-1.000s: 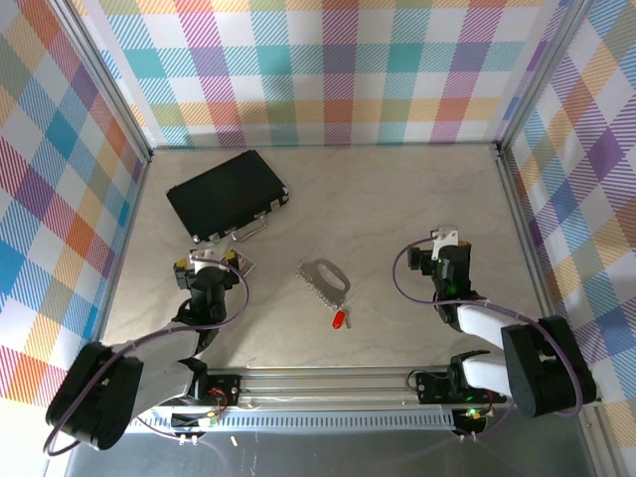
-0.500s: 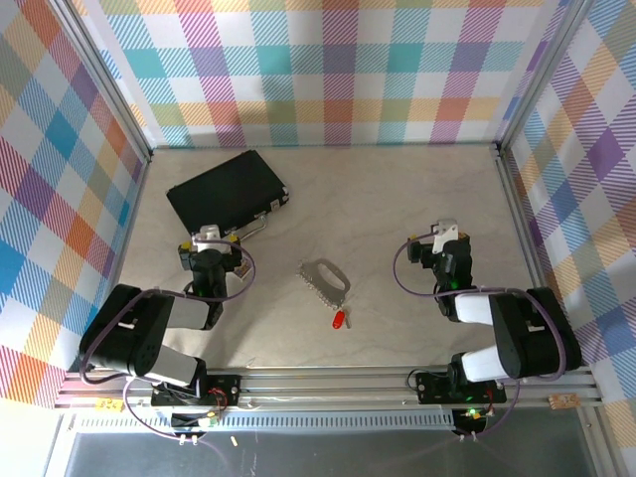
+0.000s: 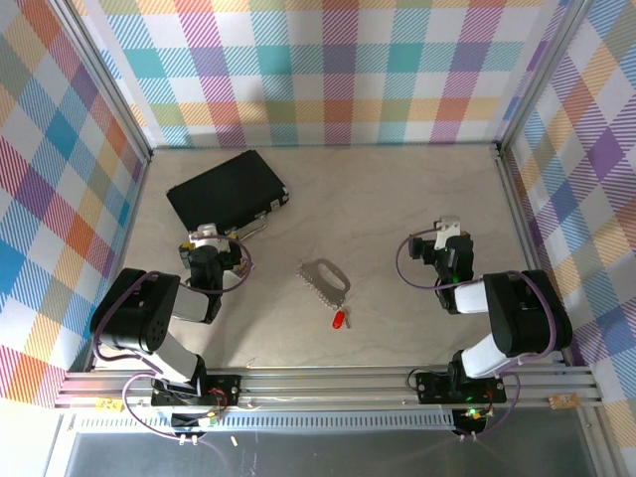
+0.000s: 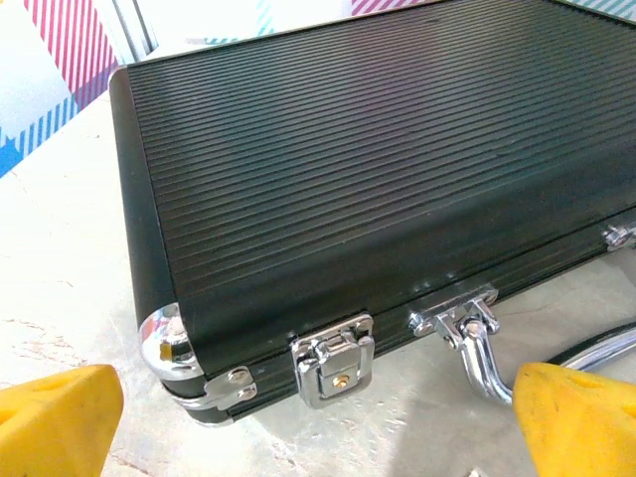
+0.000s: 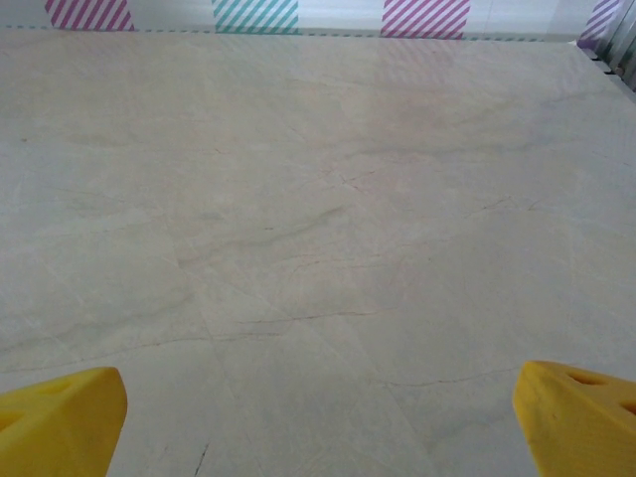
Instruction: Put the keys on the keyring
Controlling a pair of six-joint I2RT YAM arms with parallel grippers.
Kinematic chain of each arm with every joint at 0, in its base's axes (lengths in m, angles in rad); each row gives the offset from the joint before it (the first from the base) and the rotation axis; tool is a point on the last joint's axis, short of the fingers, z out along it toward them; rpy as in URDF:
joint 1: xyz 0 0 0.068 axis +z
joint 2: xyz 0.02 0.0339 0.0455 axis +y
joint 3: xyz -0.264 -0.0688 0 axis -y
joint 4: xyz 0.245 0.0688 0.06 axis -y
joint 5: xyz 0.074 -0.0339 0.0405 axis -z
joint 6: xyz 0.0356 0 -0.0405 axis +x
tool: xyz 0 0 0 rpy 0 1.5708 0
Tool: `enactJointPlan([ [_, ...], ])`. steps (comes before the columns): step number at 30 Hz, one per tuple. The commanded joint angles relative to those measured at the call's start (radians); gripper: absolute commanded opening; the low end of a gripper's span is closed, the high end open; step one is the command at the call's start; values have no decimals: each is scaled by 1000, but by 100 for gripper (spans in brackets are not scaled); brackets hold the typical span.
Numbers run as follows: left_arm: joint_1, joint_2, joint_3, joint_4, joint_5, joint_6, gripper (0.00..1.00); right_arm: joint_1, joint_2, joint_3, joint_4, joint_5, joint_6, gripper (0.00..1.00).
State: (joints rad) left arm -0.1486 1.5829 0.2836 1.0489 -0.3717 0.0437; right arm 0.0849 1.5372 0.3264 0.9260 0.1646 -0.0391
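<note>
Released, empty: left gripper (image 3: 206,237), right gripper (image 3: 449,231). Pin keyring (image 3: 326,277) with left; pinch key (image 3: 339,320), at its 5 o'clock, by red head, blade free.

A black case (image 4: 378,169) lies flat on a pale, marbled table (image 4: 60,258), its lid covered in fine ridges that run along its length. A shiny metal cap (image 4: 167,338) covers the near left corner. On the front edge facing the camera, a silver latch (image 4: 336,368) sits closed, and just to its right a metal handle (image 4: 477,348) hangs from its bracket and curves down toward the table. A second bit of metal hardware (image 4: 621,236) shows at the right border. The left gripper (image 4: 318,437) stands wide apart with nothing between its yellow fingertips (image 4: 55,422), one in each lower corner. Behind the case stands a wall (image 4: 70,40) with pink and blue stripes.
</note>
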Motion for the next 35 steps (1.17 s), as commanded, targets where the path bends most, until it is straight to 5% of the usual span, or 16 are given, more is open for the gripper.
enactJointPlan([
  [1, 20, -3, 41, -14, 37, -31, 100, -14, 4, 42, -2, -33, 29, 99],
  [5, 35, 4, 106, -134, 65, -38, 100, -67, 0, 77, -79, -91, 75, 99],
  [35, 45, 2, 105, -137, 117, -30, 100, -68, 1, 75, -72, -89, 72, 99],
])
